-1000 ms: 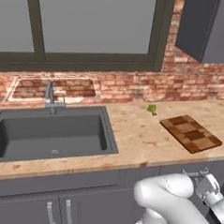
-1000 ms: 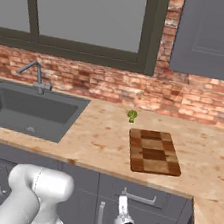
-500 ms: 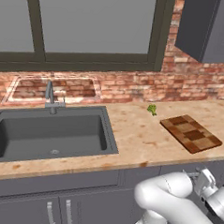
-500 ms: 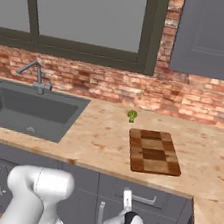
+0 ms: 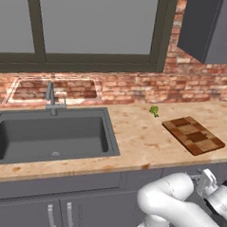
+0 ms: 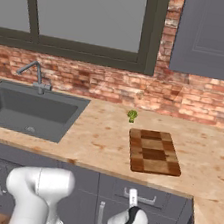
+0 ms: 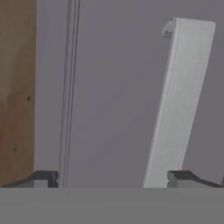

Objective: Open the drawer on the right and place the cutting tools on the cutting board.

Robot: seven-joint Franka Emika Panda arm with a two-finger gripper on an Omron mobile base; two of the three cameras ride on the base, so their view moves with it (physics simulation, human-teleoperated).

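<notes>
On the counter [image 6: 99,142], left to right, lie the grey sink [image 6: 29,107], a small green broccoli floret [image 6: 132,116] and the checkered cutting board [image 6: 154,151], the floret just beyond the board's far left corner. Below the board, the drawer [image 6: 145,197] is shut, its silver bar handle [image 7: 179,103] close before the end effector [image 7: 113,178], whose fingers stand wide apart, holding nothing.
</notes>
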